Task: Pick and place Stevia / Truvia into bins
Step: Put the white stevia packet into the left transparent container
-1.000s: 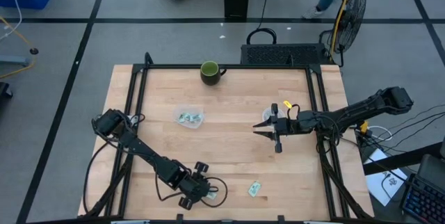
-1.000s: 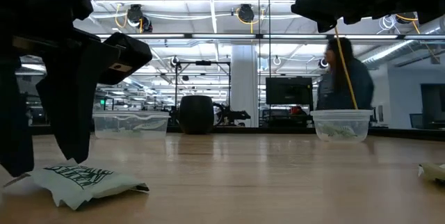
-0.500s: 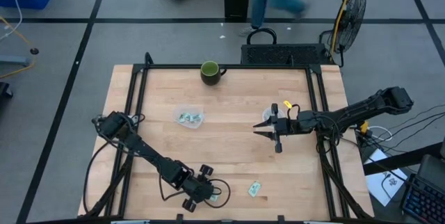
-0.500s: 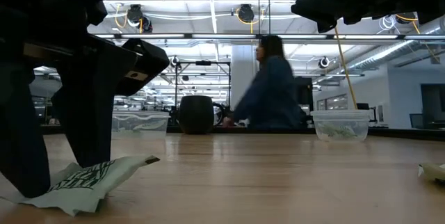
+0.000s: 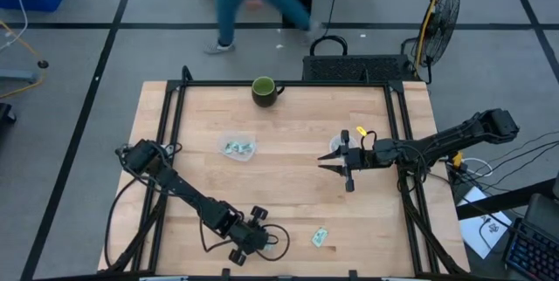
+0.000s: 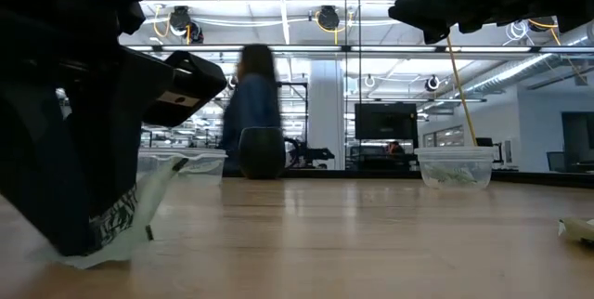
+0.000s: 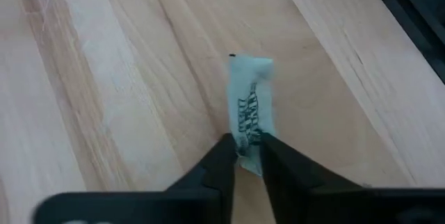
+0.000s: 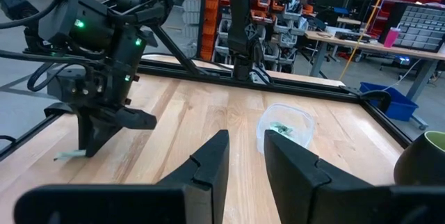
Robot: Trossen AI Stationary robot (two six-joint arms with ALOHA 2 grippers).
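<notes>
One sachet pinched at the table's lower left

One left end effector (image 7: 243, 153) is clamped on a limp, light Truvia sachet (image 7: 251, 106) by its short end, low on the table (image 5: 297, 154). Mid-frame sits the square tub (image 5: 238, 148). Rightward, the right end effector (image 5: 336, 162) hovers, fingers apart, beside the round cup (image 5: 334, 146).

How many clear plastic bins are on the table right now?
2: the rounded-square tub left of centre, and the round cup beside the right gripper, partly hidden.

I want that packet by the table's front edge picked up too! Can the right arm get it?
Probably yes: the right gripper hangs open above bare table, nothing blocking the loose packet.
</notes>
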